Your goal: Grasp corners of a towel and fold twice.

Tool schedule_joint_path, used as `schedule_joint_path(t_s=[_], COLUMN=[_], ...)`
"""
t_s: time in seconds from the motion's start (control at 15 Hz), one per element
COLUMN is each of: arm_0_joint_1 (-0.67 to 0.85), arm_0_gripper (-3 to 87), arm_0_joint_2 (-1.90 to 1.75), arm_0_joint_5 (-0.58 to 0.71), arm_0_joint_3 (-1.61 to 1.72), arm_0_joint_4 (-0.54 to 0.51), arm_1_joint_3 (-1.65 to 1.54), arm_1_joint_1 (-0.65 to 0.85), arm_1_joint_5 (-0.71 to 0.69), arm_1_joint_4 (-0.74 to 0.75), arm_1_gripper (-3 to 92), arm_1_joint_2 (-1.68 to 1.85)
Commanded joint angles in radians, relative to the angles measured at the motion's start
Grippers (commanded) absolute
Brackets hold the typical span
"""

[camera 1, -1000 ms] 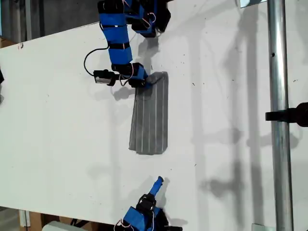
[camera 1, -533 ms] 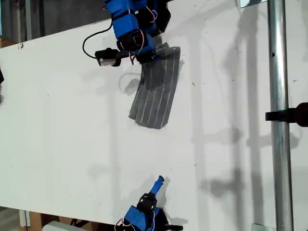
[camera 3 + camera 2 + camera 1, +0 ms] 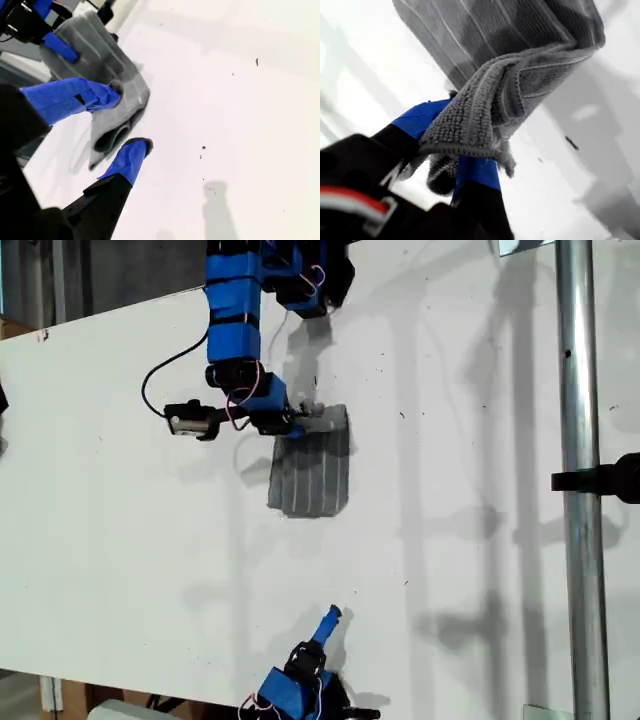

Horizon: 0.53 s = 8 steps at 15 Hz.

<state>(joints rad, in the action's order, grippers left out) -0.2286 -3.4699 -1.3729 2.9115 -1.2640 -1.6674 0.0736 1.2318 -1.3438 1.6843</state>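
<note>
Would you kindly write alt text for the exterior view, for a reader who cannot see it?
My first gripper pinches the far edge of the grey striped towel, which lies folded on the white table. My second gripper rests open near the view's bottom edge, apart from the towel.

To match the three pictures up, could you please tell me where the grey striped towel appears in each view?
Exterior view: the grey striped towel lies folded above the white table's centre, its upper end at my first gripper.
First wrist view: its bunched edge fills the middle, clamped in that gripper.
Second wrist view: it lies beyond my open second gripper.
Shared landmark: the first gripper's blue jaws.
</note>
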Motion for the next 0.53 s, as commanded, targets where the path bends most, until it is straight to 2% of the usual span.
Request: schedule_joint_path(t_s=[0.0, 0.33, 0.4, 0.47], arm_0_joint_1=[-0.014, -0.011, -0.008, -0.008], arm_0_gripper=[16.4, 16.6, 16.6, 16.6], arm_0_joint_2=[-0.008, -0.008, -0.008, -0.008], arm_0_joint_5=[-0.002, -0.002, 0.0, 0.0], arm_0_joint_3=[-0.009, 0.002, 0.003, 0.003], arm_0_joint_4=[0.017, 0.02, 0.021, 0.021], arm_1_joint_3=[0.078, 0.095, 0.103, 0.114], arm_1_joint_1=[0.034, 0.038, 0.043, 0.044], arm_1_joint_5=[-0.023, -0.094, -0.103, -0.103], arm_1_joint_4=[0.123, 0.425, 0.472, 0.503], arm_1_gripper=[-0.2, -0.2, 2.4, 16.6], arm_1_joint_2=[-0.037, -0.141, -0.187, -0.235])
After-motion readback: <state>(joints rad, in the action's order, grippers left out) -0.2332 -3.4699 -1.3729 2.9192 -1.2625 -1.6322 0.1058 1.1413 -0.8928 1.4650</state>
